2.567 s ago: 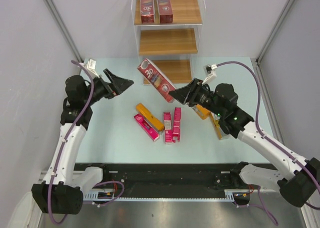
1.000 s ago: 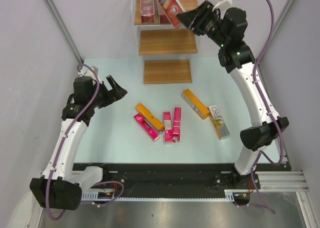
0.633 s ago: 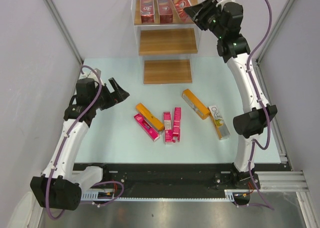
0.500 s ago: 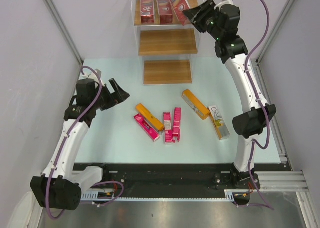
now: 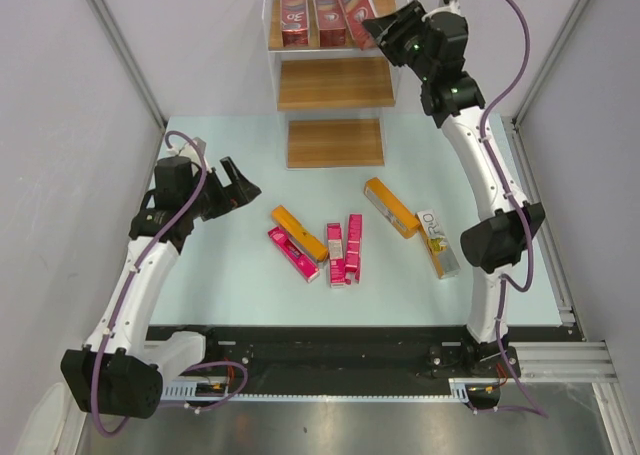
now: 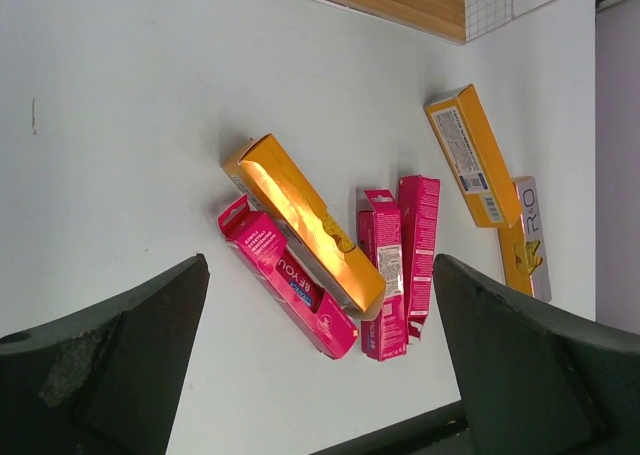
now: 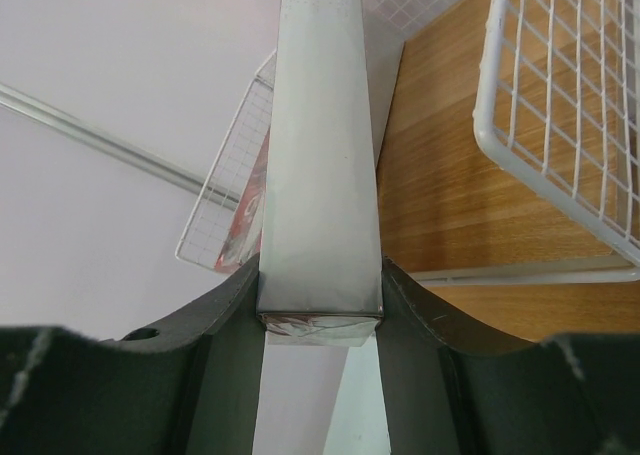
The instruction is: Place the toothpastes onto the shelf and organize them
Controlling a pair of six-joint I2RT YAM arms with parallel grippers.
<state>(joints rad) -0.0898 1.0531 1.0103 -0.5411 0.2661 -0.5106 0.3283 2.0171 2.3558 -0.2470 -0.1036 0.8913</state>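
Gripping a dark red carton [image 5: 357,10] by its near end, the right gripper [image 5: 385,25] held it angled at the shelf's [image 5: 335,83] top tier, just right of two red cartons [image 5: 293,13]. The left gripper [image 5: 240,183], jaws wide and empty, hovered left of six loose cartons [image 5: 299,233] on the table [image 5: 230,285].

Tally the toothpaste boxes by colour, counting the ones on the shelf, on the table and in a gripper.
dark red boxes: 3 (two standing on the top board of the shelf, one held by the right gripper)
orange-yellow boxes: 3 (lying on the table)
pink boxes: 3 (lying on the table)
Total: 9
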